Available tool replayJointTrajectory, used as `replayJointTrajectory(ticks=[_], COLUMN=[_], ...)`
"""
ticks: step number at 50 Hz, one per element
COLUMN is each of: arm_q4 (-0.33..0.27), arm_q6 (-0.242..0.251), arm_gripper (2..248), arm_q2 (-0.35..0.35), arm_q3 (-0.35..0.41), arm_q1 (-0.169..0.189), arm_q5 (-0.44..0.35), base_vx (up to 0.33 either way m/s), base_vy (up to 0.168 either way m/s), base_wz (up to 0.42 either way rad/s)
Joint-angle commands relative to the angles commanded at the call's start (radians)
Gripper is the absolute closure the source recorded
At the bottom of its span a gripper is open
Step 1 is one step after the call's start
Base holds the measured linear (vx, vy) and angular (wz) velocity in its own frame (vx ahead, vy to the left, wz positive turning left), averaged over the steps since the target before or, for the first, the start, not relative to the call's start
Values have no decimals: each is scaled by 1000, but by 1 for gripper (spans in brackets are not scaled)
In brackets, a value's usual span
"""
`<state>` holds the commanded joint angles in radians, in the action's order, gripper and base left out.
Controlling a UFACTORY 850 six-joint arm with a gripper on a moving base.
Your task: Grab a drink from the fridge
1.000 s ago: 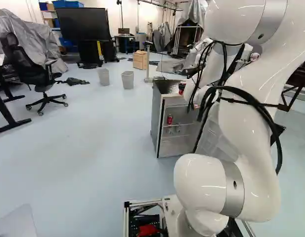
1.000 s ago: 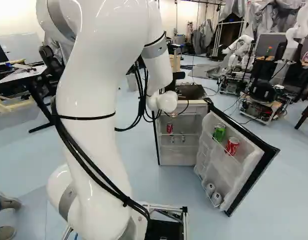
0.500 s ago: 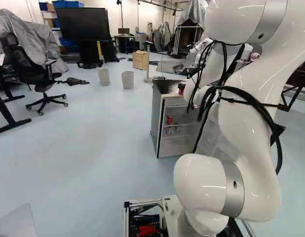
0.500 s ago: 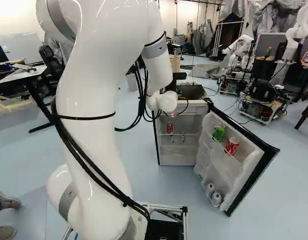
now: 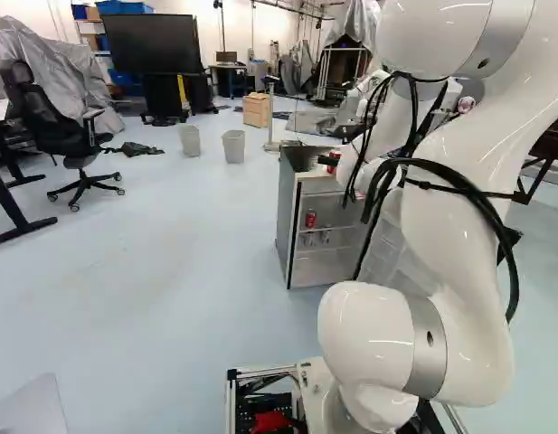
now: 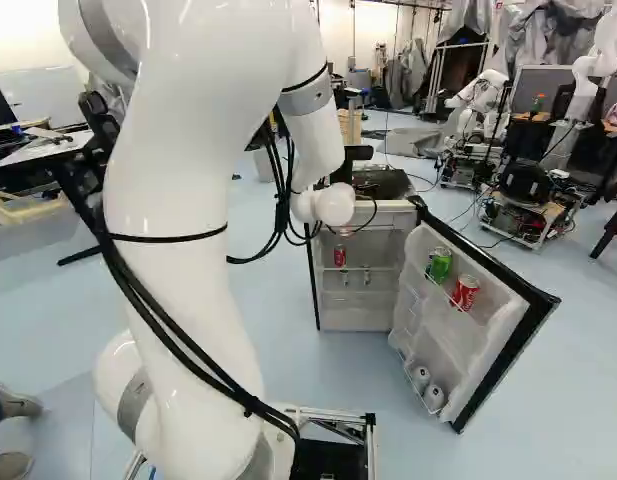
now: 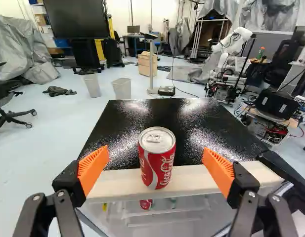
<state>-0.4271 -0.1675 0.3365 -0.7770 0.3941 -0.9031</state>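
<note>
Red soda can [image 7: 157, 163] between the spread fingers of the gripper [image 5: 328, 162].
The gripper is open, its orange pads [image 7: 93, 168] apart from the can, which is at the front edge of the black-topped fridge [image 5: 286, 217]. The fridge, near the centre of the right base view, has its door [image 6: 493, 335] swung wide toward the right, a green can [image 6: 439, 265] and another red can [image 6: 465, 292] on the door's upper shelf.

The fridge [image 5: 293, 217] is carrying a red can [image 7: 157, 163] on its black top [image 7: 196, 123] — upright, by the front edge. Inside, a shelf [image 6: 356, 269] is holding a second red can [image 6: 340, 256] — the fridge's open door [image 6: 500, 364] is holding a green can [image 6: 440, 264] and a third red can [image 6: 465, 291].
</note>
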Motion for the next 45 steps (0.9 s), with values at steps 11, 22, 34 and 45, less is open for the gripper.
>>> replayJointTrajectory(ticks=[11, 22, 34, 45], arm_q4=[0, 0, 0, 0], arm_q6=[0, 0, 0, 0], arm_gripper=[3, 3, 3, 3], arm_q2=[-43, -77, -118, -147], arm_q3=[52, 84, 103, 108], arm_q1=[21, 55, 95, 131], arm_q5=[0, 0, 0, 4], base_vx=[0, 0, 0, 0], base_vy=[0, 0, 0, 0], base_wz=[0, 0, 0, 0])
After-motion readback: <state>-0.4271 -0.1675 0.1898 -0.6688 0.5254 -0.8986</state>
